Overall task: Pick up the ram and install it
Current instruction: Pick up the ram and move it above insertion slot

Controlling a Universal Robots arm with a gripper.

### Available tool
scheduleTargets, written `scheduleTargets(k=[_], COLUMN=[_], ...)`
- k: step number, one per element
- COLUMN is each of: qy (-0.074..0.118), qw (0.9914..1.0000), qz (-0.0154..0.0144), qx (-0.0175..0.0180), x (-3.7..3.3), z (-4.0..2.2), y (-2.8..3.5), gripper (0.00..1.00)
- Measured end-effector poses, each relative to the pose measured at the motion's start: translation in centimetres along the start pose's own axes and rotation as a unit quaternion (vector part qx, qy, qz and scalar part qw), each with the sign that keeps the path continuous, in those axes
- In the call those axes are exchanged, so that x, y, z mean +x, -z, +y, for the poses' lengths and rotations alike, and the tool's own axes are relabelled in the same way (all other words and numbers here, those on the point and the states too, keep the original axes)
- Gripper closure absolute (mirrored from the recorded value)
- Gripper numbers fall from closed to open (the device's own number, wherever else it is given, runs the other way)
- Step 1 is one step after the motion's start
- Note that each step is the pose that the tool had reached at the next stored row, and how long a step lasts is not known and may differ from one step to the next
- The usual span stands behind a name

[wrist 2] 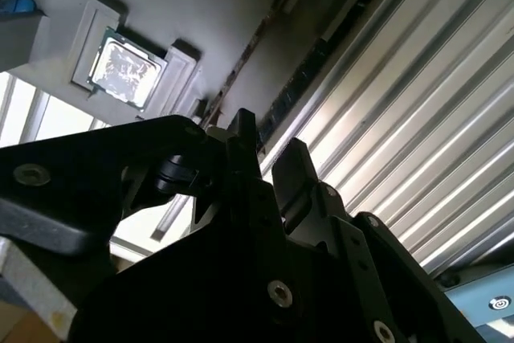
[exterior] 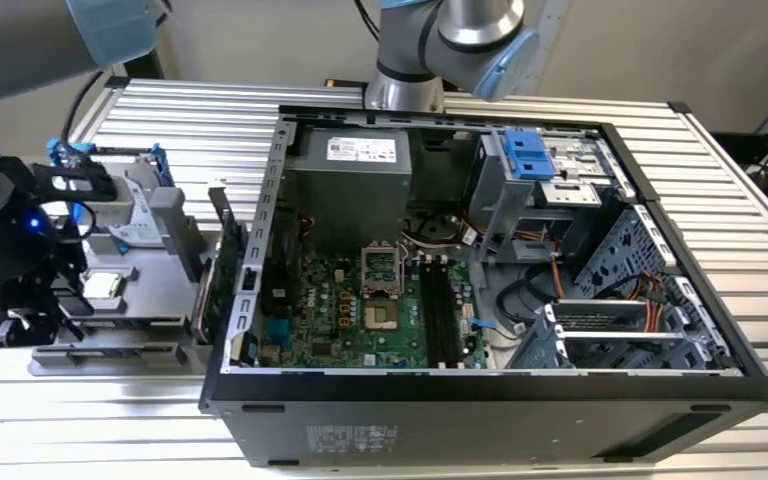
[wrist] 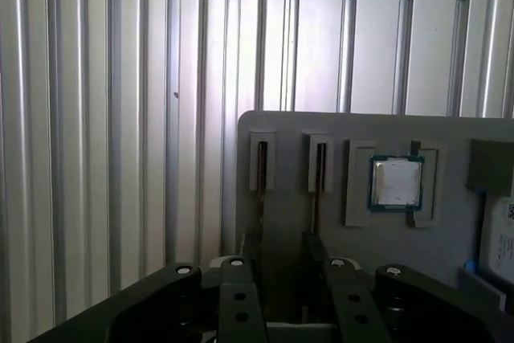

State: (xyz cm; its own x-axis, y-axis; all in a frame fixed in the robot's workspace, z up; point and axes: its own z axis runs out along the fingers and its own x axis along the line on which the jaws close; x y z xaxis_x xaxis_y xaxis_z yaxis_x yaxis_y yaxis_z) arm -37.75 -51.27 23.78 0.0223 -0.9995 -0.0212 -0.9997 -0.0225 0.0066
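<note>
The ram stands on edge in a narrow slot of the grey parts tray. A second thin stick stands in the slot beside it. In the second wrist view the ram is a thin line running up to the black fingers. My gripper hangs just over these slots, open, with bare tray showing between its fingers. In the exterior view the gripper sits low over the tray on that view's left.
A processor chip lies in a tray pocket beside the slots. The open computer case lies in the middle of the ribbed metal table, its long black memory slots on the green board. A hard drive with blue rails and an upright expansion card stand on the tray.
</note>
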Motion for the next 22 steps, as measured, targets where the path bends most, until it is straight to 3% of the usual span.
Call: scheduleTargets(k=[2, 22], qy=[0.000, -0.007], qw=[1.00000, 0.99997], qz=[0.0000, 0.0016], qx=[0.0001, 0.0002], x=[0.52, 0.62], z=[0.01, -0.01], y=[-0.37, -3.79], gripper=[0.00, 0.00])
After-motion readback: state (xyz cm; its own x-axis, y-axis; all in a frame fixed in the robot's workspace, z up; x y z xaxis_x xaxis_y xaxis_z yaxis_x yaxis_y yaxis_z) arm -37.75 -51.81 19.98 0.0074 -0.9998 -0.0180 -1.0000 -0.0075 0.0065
